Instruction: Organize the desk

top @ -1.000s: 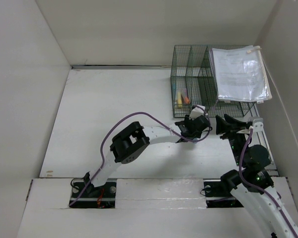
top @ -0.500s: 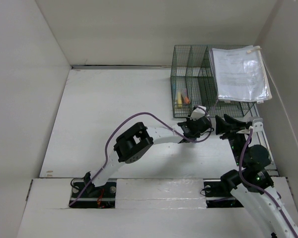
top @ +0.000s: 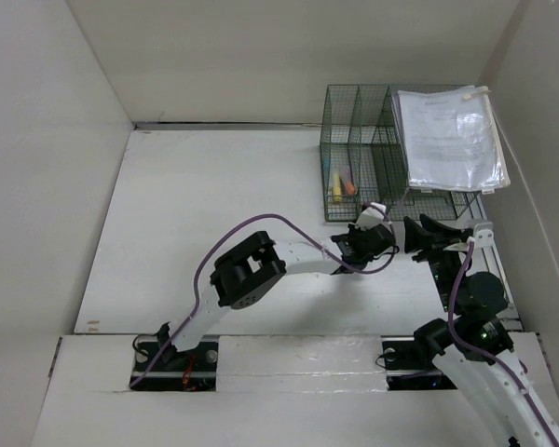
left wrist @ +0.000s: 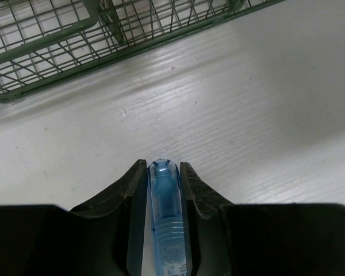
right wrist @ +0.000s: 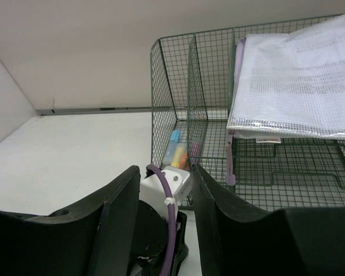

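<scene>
**Left arm** (top: 247, 275): from its base at the near edge it reaches forward and to the right across the desk (top: 196, 196). The elbow is raised at mid-span and the forearm runs low toward the right, with a purple cable (top: 261, 217) arching over it.

**Left gripper** (left wrist: 162, 165): it sits just short of the front edge of the green wire organizer (top: 354, 121), pointing toward it. In the wrist view both fingers (left wrist: 121, 195) are drawn in against the sides of a blue translucent pen (left wrist: 164, 218). The pen lies lengthwise between them, its rounded tip about level with the fingertips. Whether the pen rests on the desk or is lifted off it cannot be told.

**Right arm** (top: 480, 298): it rises from its base at the near right, folded close to the right wall, with the gripper aimed forward.

**Right gripper** (right wrist: 165, 171): it is near the left gripper, on that gripper's right, and apart from it. The fingers are part open with nothing between them in a grip. The gap frames the white housing (right wrist: 155, 190) of the left wrist and its cable.

**Desk**: a white tabletop filling the floor between the white walls, under both arms. The organizer stands at its far right corner. Coloured markers (top: 341, 182) lie low in the organizer's left-hand part. A clear pouch of papers (top: 452, 140) lies tilted on top of its right-hand part.
</scene>
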{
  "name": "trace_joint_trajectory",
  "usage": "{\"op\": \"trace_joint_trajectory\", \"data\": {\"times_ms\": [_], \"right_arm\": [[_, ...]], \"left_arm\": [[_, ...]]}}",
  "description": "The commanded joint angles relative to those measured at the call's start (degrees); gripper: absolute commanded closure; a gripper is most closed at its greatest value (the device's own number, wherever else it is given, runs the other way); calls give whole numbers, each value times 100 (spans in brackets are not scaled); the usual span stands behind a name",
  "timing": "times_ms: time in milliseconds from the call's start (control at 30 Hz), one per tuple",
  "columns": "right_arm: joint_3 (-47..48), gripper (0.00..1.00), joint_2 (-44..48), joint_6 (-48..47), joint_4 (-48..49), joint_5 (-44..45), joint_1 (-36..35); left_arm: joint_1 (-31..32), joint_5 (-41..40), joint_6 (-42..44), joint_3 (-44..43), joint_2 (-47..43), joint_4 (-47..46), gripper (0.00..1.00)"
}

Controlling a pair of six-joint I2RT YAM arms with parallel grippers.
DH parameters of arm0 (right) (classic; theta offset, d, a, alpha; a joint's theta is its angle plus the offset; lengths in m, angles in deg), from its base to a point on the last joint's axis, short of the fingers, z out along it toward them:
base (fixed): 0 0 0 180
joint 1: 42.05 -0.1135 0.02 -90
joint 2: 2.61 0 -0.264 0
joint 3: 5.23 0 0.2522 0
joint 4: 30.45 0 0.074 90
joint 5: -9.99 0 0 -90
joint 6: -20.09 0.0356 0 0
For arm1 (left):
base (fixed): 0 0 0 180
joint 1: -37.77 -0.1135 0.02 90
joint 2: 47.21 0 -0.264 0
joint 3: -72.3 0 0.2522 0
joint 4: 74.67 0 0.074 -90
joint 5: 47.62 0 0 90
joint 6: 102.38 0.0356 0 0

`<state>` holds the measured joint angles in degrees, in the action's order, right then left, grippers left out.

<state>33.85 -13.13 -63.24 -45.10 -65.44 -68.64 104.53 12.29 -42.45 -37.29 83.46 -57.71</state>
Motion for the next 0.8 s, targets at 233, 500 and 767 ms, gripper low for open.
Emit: {"op": "trace_joint_trajectory", "data": {"times_ms": [233, 500, 767], "right_arm": [[26, 53, 77, -44, 132, 46, 31], [26, 53, 103, -44, 115, 90, 31], [-1, 53, 68, -26, 150, 64, 31]], "left_arm": [[56, -208, 264, 398, -1218, -276, 100], [-66, -559, 818, 434, -1844, -1488, 100], [-339, -964, 1669, -365, -1186, -2525, 100]]}}
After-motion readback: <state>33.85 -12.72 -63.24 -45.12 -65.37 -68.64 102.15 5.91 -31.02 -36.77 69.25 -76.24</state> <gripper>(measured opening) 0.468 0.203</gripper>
